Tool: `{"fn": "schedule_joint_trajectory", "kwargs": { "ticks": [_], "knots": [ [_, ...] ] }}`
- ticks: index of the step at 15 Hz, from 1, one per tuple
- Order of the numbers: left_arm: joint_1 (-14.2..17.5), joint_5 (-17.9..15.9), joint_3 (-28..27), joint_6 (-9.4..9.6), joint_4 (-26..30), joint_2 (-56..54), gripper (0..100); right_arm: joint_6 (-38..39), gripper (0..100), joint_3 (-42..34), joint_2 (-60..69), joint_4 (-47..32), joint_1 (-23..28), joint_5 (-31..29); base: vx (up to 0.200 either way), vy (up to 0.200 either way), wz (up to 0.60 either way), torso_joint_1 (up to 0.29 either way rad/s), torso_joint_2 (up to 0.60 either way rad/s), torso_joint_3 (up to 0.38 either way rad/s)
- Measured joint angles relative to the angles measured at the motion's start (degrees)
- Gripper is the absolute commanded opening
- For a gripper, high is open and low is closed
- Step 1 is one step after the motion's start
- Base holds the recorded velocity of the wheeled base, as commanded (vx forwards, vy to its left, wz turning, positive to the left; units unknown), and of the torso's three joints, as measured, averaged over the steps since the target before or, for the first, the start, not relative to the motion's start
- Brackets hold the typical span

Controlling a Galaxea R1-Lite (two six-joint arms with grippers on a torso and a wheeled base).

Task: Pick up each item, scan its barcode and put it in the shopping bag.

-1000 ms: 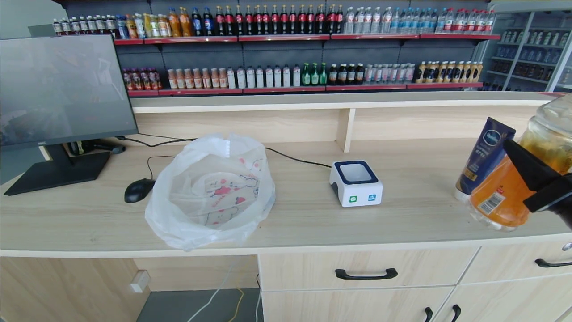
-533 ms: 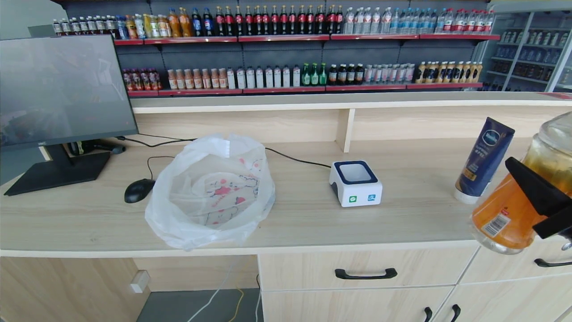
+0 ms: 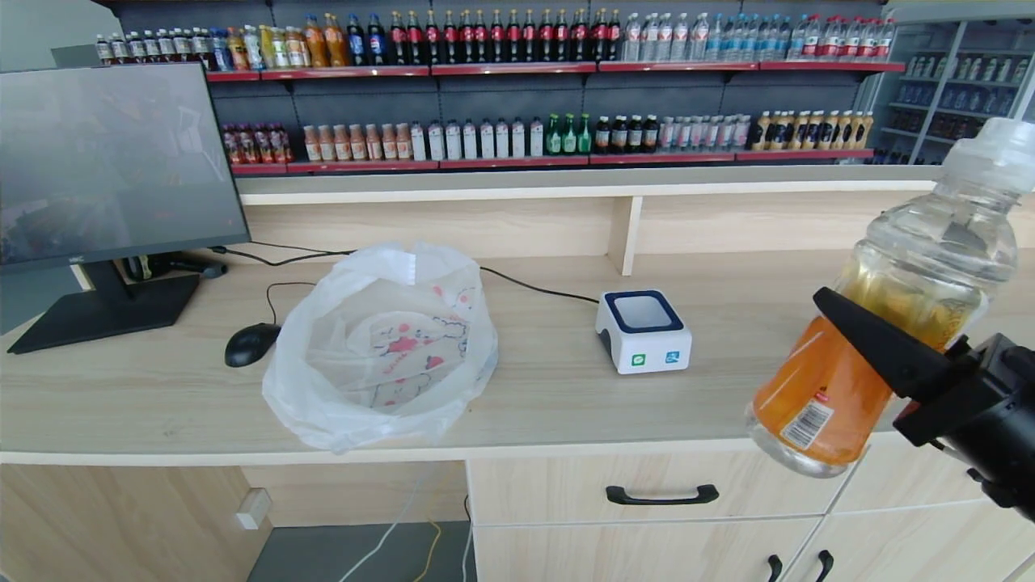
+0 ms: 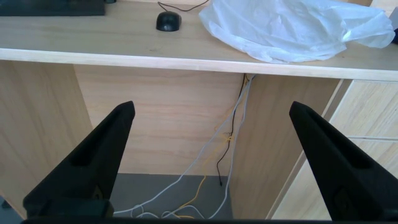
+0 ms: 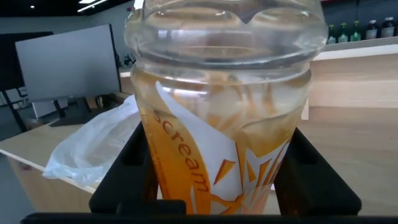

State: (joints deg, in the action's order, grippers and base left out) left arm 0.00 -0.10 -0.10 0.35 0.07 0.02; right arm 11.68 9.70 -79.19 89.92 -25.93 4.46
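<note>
orange drink bottle (image 3: 825, 388) has been lifted off the worktop (image 3: 550, 388) and carried leftward, clamped in the right end effector (image 3: 877, 327); left end effector (image 4: 211, 109) spread wide, empty.

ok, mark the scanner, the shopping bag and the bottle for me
scanner (image 3: 644, 312), head view, top window
shopping bag (image 3: 396, 349), head view, printed inner wall
bottle (image 3: 808, 381), head view, orange lower body

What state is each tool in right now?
Left tool: open, empty.
Right tool: shut on the bottle.
</note>
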Motion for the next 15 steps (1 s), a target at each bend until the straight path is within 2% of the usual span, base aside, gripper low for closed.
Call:
{"fn": "schedule_joint_trajectory", "kwargs": {
  "ticks": [4, 7, 11, 15],
  "knots": [
    [0.00, 0.00, 0.00, 0.00, 0.02, 0.00, 100, 6.33, 0, 1.62, -2.18, 0.10, -6.03, 6.92, 0.000, 0.000, 0.00, 0.000, 0.00, 0.000],
    [0.00, 0.00, 0.00, 0.00, 0.02, 0.00, 100, 11.41, 0, 5.95, -4.08, 0.16, -8.83, 6.84, 0.000, 0.000, 0.00, 0.000, 0.00, 0.000],
    [0.00, 0.00, 0.00, -0.02, 0.02, 0.00, 100, 17.96, 0, 9.97, -5.12, 0.05, -15.63, 7.11, 0.000, 0.000, 0.00, 0.000, 0.00, 0.000],
    [0.00, 0.02, 0.00, 0.00, 0.02, 0.00, 100, 20.68, 0, 15.54, -6.53, 0.00, -16.93, 7.11, 0.000, 0.000, 0.00, 0.000, 0.00, 0.000]
  ]
}}
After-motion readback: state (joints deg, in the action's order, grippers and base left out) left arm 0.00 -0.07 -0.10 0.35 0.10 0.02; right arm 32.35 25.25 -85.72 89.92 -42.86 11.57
